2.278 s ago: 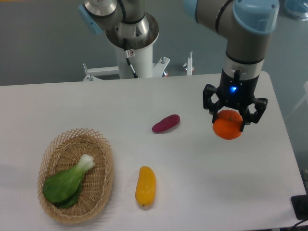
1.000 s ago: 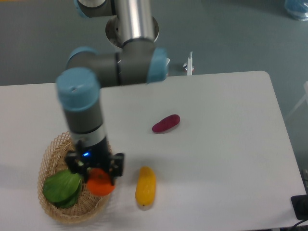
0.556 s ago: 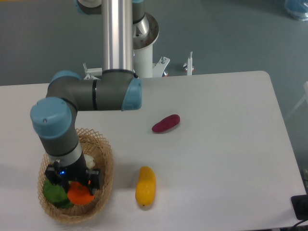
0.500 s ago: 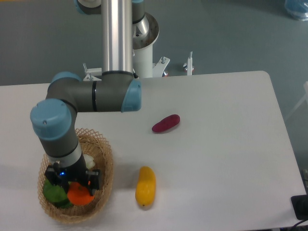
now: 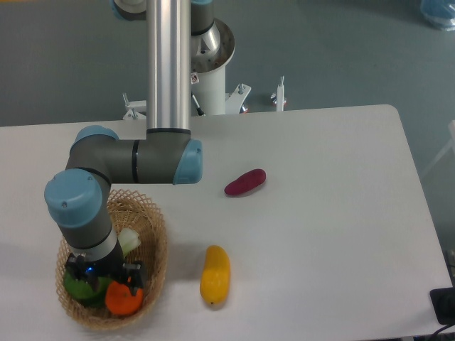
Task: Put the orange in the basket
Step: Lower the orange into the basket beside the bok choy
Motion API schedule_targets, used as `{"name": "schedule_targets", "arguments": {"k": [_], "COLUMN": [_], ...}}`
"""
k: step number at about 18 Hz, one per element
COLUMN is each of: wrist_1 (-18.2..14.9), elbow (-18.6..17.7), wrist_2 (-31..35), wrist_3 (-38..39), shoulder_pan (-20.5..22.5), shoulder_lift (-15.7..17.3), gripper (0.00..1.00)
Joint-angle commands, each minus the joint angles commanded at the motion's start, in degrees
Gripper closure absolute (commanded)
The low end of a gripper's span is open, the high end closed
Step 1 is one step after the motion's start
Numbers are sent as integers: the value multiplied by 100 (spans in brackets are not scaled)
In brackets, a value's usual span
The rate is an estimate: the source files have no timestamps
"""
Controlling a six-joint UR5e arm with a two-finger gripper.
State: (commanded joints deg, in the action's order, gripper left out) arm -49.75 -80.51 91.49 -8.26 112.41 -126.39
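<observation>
The orange [image 5: 123, 300] is low inside the wicker basket [image 5: 155, 245], at its front right part, next to a green leafy vegetable [image 5: 84, 290]. My gripper [image 5: 114, 285] points straight down into the basket and has let go of the orange, its dark fingers [image 5: 134, 272] still close to the fruit. The arm's grey wrist and blue cap [image 5: 77, 202] hide the basket's left middle.
A yellow-orange mango-like fruit [image 5: 215, 274] lies just right of the basket. A purple sweet potato [image 5: 245, 182] lies farther back, mid-table. The arm's base column [image 5: 169, 64] stands at the table's back edge.
The gripper carried the orange from the right side of the table to the basket. In the last half second it sank a little lower into the basket and let go of the orange.
</observation>
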Motion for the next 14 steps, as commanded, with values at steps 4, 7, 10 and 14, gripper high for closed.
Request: {"name": "schedule_targets", "arguments": {"k": [4,7,10,14], "wrist_1": [0,-17,-53,-166], "elbow": [131,255,334,466], "wrist_2": [-9,-26,9,-17], "wrist_3": [-26,-26,-35,-323], "shoulder_pan": [0,0,61,439], "shoulder_lift": [44,158,255,465], "gripper": [0,0,0,0]}}
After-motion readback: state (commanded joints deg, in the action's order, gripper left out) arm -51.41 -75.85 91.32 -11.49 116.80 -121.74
